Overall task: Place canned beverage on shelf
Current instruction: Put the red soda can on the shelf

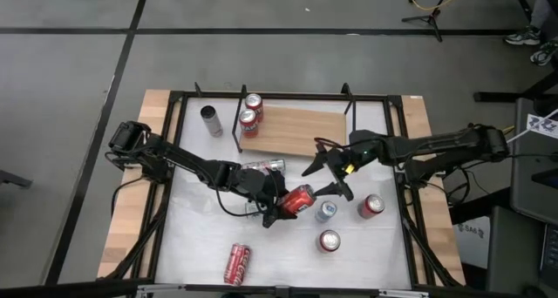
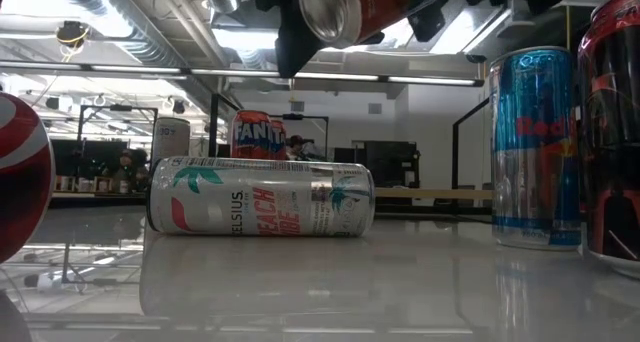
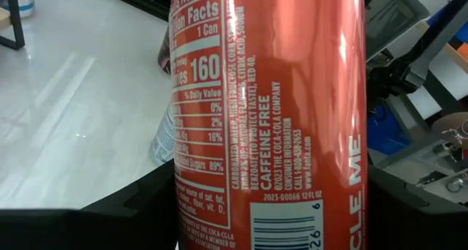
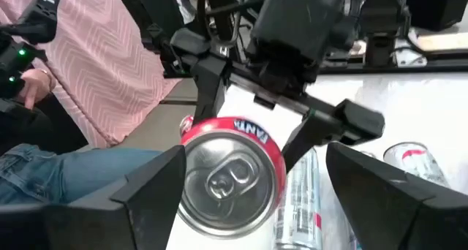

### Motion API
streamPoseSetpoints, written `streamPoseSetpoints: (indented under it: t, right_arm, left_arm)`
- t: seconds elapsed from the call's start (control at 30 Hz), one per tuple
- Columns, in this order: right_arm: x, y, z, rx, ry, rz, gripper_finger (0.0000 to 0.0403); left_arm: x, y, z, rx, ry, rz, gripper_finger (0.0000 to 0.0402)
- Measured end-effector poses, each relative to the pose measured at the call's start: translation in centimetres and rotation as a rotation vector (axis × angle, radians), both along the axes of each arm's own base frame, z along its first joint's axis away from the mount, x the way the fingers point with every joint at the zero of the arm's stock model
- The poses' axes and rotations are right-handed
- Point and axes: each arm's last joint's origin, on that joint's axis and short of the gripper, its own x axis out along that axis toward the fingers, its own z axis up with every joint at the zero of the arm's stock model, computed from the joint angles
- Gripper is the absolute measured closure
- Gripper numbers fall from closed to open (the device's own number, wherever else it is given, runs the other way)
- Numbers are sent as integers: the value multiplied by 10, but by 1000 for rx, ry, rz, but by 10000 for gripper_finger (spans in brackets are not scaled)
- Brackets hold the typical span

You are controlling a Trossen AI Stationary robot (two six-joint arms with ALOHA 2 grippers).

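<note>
My left gripper (image 1: 281, 207) is shut on an orange-red Fanta can (image 1: 298, 199) held above the middle of the table. The can's pull-tab top (image 4: 230, 180) faces my right gripper (image 1: 325, 178). That gripper is open, with its fingers on either side of the can's top end and touching nothing. The shelf (image 1: 301, 131), a light wooden board with black rod brackets, stands at the far side. Two red cans (image 1: 251, 111) stand upright on its left end. My left gripper pinches the Fanta can's side wall (image 3: 191, 206) between its two fingers, close to the barcode end. The fingers come level from the table's left and lie along the can. The can sticks out beyond them toward the right, roughly level and lifted clear of the table.
On the table a Celsius can (image 2: 260, 197) lies on its side and a Red Bull can (image 2: 535, 147) stands upright. Two red cans (image 1: 371, 205) (image 1: 329, 240) stand near it. A Coca-Cola can (image 1: 237, 263) lies near the front, and a silver can (image 1: 211, 120) stands far left. A seated person (image 4: 88, 67) is beyond the table.
</note>
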Motion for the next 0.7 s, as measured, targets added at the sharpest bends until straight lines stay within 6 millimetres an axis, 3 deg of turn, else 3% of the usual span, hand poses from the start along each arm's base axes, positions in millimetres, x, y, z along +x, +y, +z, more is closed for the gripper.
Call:
streamPoseSetpoints:
  t: [0.13,0.37,0.7]
  right_arm:
    - [2,2,-4,15,21,58,84]
    - [0,22,-4,-44,-16,116,84]
    - [-1,36,-5,-130,-23,-35,84]
  left_arm:
    - [0,0,0,0,0,0,115]
    - [0,-1,0,1,-1,-10,115]
    - [0,0,0,0,0,1,115]
